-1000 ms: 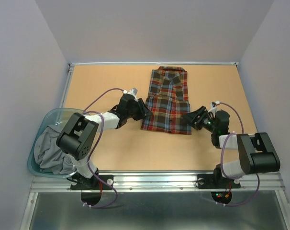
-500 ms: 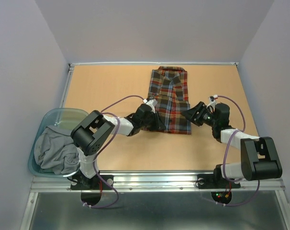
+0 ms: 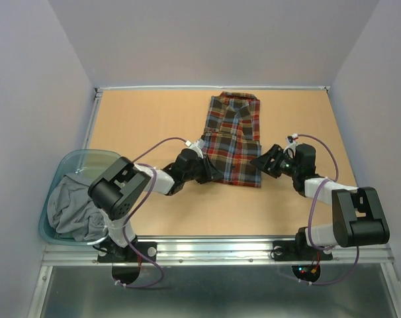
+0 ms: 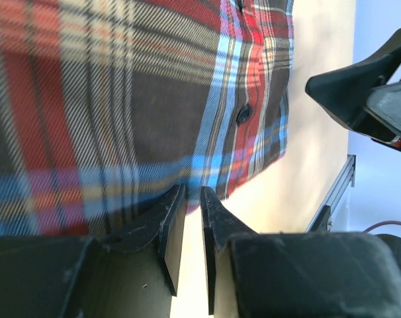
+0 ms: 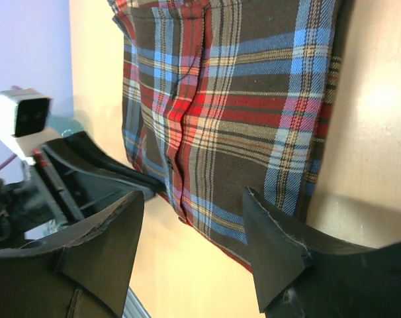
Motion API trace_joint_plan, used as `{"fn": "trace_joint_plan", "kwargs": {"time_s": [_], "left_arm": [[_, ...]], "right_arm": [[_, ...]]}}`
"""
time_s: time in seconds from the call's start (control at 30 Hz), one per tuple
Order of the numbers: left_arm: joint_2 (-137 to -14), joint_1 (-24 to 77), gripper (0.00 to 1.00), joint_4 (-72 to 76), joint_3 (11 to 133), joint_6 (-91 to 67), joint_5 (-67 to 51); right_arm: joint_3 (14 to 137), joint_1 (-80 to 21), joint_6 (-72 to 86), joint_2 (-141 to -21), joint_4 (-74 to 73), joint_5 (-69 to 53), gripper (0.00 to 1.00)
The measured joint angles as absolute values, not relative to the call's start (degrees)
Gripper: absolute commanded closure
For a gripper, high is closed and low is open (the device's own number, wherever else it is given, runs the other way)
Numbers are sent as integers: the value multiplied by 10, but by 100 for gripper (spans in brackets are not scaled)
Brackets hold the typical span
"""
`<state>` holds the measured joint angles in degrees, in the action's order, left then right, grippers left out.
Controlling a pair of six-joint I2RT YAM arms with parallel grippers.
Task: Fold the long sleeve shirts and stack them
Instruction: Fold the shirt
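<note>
A folded plaid long sleeve shirt [image 3: 233, 142] lies collar-far on the table, filling the left wrist view [image 4: 121, 99] and the right wrist view [image 5: 240, 99]. My left gripper [image 3: 210, 171] sits low at its near left corner. Its jaws [image 4: 192, 191] are narrowed to a slim gap, with the hem's edge caught between the tips. My right gripper [image 3: 261, 162] stands open beside the shirt's near right edge. Its fingers [image 5: 192, 193] straddle the hem from above without touching it.
A clear blue basin [image 3: 68, 159] holding a crumpled grey garment [image 3: 71, 205] sits at the table's left near corner. A metal rail [image 3: 214, 248] runs along the near edge. Each gripper shows in the other's wrist view, left [image 5: 88, 172] and right [image 4: 359, 86].
My left arm swung right from beside the shirt to its near left corner, and its jaws narrowed onto the hem. My right gripper stayed by the shirt's right edge.
</note>
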<state>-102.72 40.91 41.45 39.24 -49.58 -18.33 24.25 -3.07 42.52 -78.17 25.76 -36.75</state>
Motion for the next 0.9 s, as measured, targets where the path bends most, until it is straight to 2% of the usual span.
{"fn": "trace_joint_plan", "kwargs": {"time_s": [0.17, 0.53, 0.73, 0.77, 0.9], "left_arm": [[-967, 396, 72, 386, 372, -489, -158], [-996, 346, 70, 395, 345, -510, -167], [-915, 343, 44, 289, 353, -467, -139], [-890, 343, 34, 249, 371, -449, -117], [-865, 339, 23, 175, 456, -378, -53]], "right_arm": [[243, -31, 418, -780, 247, -367, 34], [243, -31, 403, -776, 209, -354, 34], [244, -31, 386, -718, 116, -302, 34], [244, -31, 386, -708, 97, -290, 34], [248, -32, 406, -686, 27, -248, 40]]}}
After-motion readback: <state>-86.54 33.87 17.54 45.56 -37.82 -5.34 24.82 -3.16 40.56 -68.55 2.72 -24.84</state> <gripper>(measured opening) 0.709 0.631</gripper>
